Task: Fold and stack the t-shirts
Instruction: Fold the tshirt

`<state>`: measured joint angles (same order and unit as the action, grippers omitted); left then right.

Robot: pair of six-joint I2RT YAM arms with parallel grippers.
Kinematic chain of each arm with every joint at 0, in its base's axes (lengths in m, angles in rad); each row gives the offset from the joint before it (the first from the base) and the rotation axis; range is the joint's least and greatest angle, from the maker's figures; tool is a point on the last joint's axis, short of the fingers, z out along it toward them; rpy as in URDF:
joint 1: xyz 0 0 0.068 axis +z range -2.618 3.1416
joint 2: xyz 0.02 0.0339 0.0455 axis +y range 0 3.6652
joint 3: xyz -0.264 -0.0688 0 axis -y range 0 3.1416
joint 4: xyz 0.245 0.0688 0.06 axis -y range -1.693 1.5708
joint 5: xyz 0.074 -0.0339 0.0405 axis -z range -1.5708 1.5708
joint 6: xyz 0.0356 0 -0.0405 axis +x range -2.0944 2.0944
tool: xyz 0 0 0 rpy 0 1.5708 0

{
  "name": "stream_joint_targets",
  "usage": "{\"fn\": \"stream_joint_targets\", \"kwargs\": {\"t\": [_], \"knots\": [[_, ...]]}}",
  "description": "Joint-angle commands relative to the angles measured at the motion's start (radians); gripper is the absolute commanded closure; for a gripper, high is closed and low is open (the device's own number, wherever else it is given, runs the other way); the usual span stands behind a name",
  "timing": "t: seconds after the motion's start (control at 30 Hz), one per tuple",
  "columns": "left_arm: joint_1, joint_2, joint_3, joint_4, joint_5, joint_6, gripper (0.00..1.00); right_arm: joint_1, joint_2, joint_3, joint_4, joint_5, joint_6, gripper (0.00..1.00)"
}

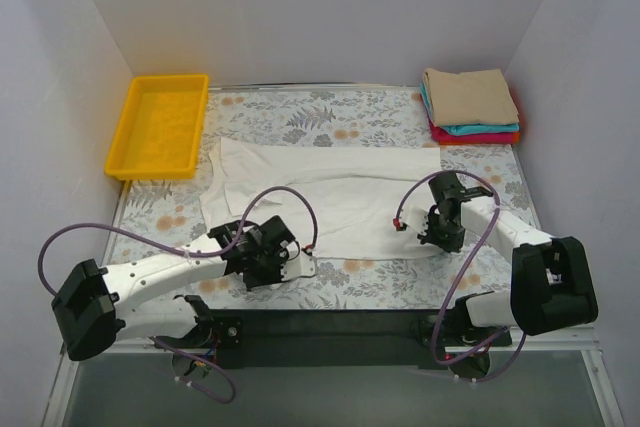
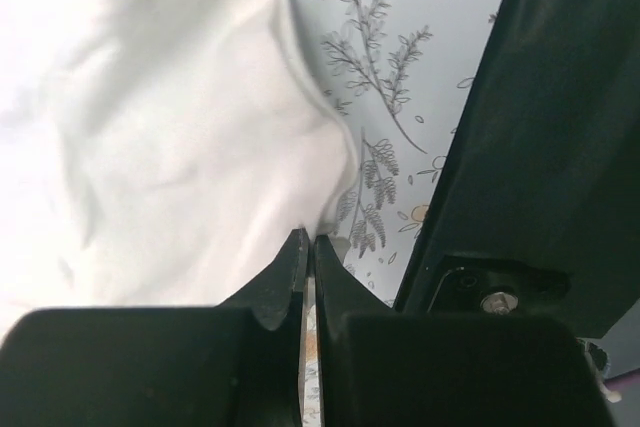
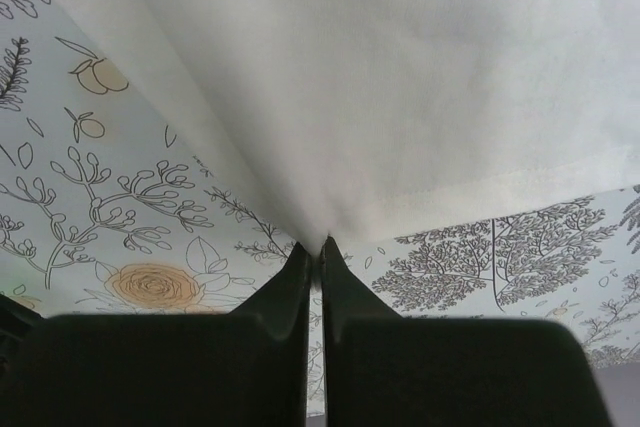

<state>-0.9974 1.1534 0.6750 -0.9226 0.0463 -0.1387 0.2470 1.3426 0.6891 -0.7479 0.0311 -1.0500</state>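
A desk covered by a floral-patterned cloth point(image 1: 340, 112) fills the top view. Across its middle lies the white t-shirt point(image 1: 330, 187), spread out flat with its length running left to right. A yellow tray point(image 1: 160, 127) sits at the far left corner, partly over the desk's edge. At the far right corner is a stack of folded shirts, right beside the white one: a tan t-shirt point(image 1: 468, 97) on top, a teal t-shirt point(image 1: 480, 129) under it and a red t-shirt point(image 1: 480, 137) at the bottom. The left gripper point(image 2: 308, 239) is at the shirt's near left edge, its jaws closed with the cloth's edge drawn into their tips. The right gripper point(image 3: 320, 244) is at the near right corner, jaws pinched on the hem, the cloth puckering toward them.
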Motion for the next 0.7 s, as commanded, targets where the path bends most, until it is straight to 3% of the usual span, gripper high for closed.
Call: {"fn": "stream_joint_targets", "kwargs": {"t": [0.0,0.17,0.3,0.47,0.67], "knots": [[0.054,-0.043,0.104,-0.042,0.047,-0.013,1.00,-0.006,-0.048,0.050,-0.076,0.000,-0.024,0.96],[0.164,-0.078,0.175,-0.073,0.044,0.025,1.00,-0.012,-0.039,0.098,-0.106,-0.005,-0.019,0.99],[0.313,-0.103,0.235,-0.079,0.046,0.103,1.00,-0.032,-0.008,0.180,-0.139,-0.023,-0.008,0.99],[0.491,-0.089,0.294,0.034,0.027,0.229,1.00,-0.051,0.072,0.289,-0.148,-0.023,-0.015,0.99],[0.667,0.046,0.402,0.181,0.075,0.312,1.00,-0.083,0.190,0.418,-0.148,-0.023,-0.030,0.99]]}}
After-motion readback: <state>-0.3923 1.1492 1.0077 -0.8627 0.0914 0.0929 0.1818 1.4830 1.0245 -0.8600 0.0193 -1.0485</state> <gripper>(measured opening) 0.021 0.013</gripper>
